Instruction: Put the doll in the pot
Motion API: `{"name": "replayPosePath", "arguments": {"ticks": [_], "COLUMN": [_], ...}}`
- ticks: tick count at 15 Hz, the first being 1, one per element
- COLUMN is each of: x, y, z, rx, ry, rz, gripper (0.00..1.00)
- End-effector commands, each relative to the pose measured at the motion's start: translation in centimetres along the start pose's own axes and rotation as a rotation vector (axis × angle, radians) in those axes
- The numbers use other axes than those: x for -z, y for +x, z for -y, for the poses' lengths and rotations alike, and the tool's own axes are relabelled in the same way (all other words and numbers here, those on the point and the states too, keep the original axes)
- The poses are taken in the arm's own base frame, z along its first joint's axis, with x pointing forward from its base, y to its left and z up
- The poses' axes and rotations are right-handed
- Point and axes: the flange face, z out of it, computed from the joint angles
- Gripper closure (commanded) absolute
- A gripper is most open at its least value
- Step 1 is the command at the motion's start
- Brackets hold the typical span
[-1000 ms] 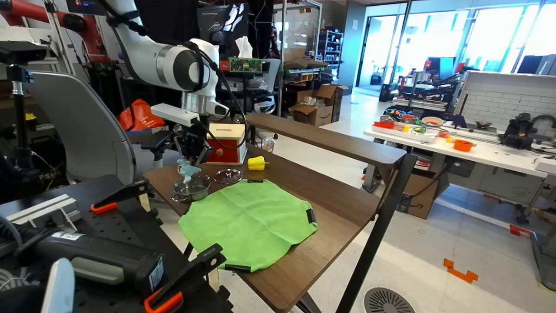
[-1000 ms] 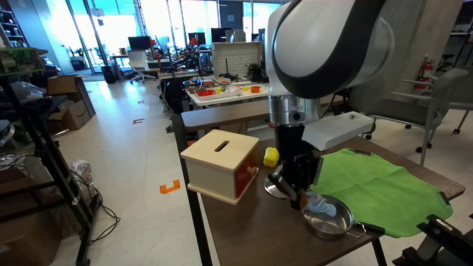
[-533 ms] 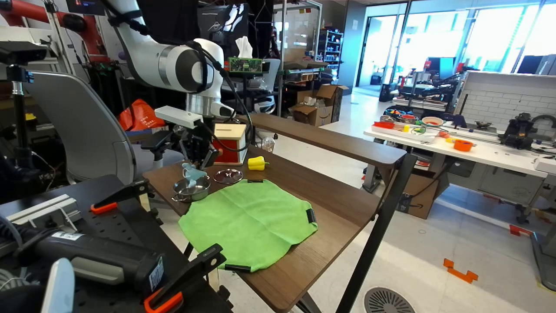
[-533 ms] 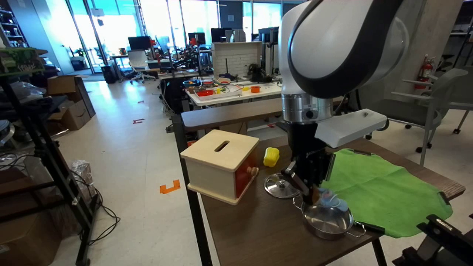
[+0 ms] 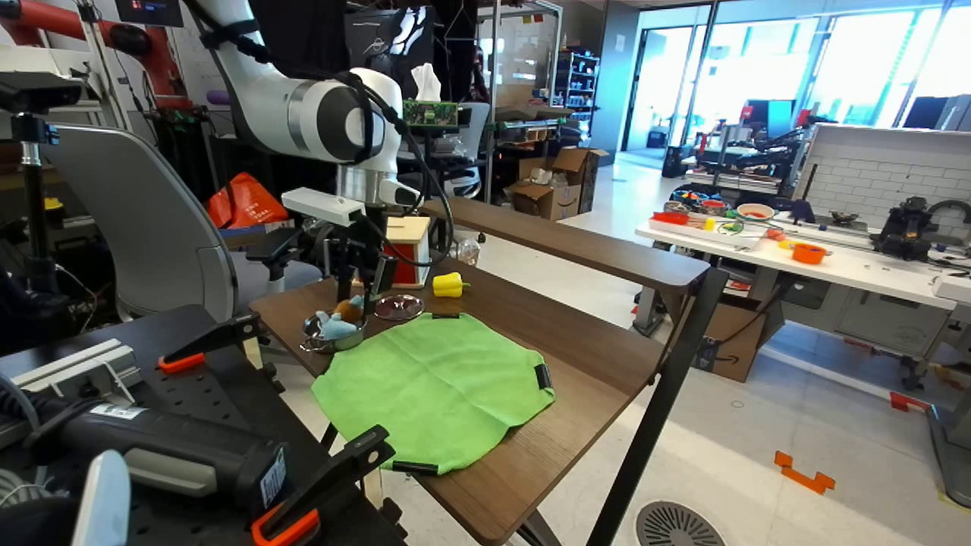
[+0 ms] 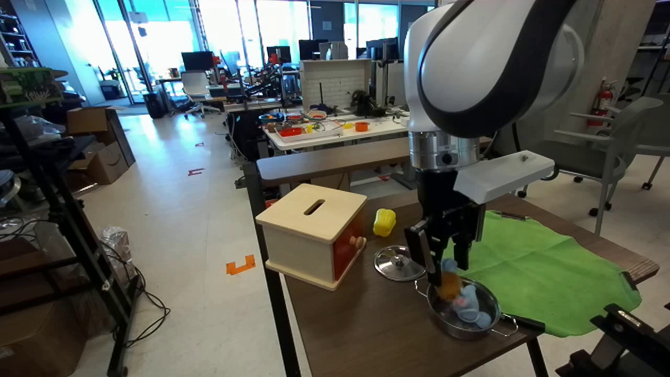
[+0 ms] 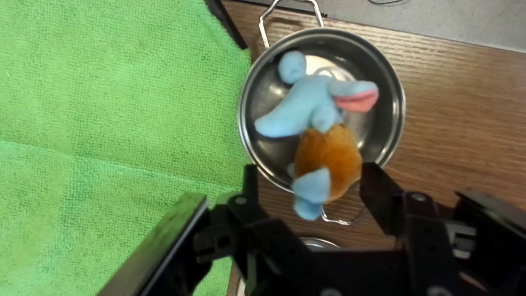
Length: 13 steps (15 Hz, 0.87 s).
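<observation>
Wrist view: the gripper [image 7: 310,174] stands parted on both sides of the doll [image 7: 308,102], not gripping it, though one side may touch. Most of the doll is inside the pot [image 7: 381,130], near an edge of the tabletop [image 7: 456,94]; one end overhangs the rim. I judge the task almost done: that end has yet to drop inside, and the gripper to back away. The doll looks soft, pale blue, with fuzzy orange-brown and a pink-lined flap.

The hand [image 7: 309,173] has spread wide, and the doll [image 7: 324,139] has dropped lower. Blue bits are now down in the pot [image 7: 387,111], and more of its orange part shows.
</observation>
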Motion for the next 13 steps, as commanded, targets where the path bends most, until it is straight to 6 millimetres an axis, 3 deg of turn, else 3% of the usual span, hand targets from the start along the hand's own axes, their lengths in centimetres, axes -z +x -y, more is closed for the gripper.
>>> {"name": "replayPosePath", "arguments": {"ticks": [1, 5, 10, 11, 13], "x": [0.3, 1.8, 6.6, 4.6, 6.2], "y": [0.1, -0.2, -1.0, 0.3, -0.1], "z": [0.0, 0.3, 0.9, 1.1, 1.1], "rx": [-0.008, -0.017, -0.031, -0.014, -0.018], "ry": [-0.023, 0.004, 0.081, 0.045, 0.058], "rz": [0.008, -0.020, -0.131, -0.087, -0.111], "gripper": [0.04, 0.00, 0.00, 0.00, 0.00]}}
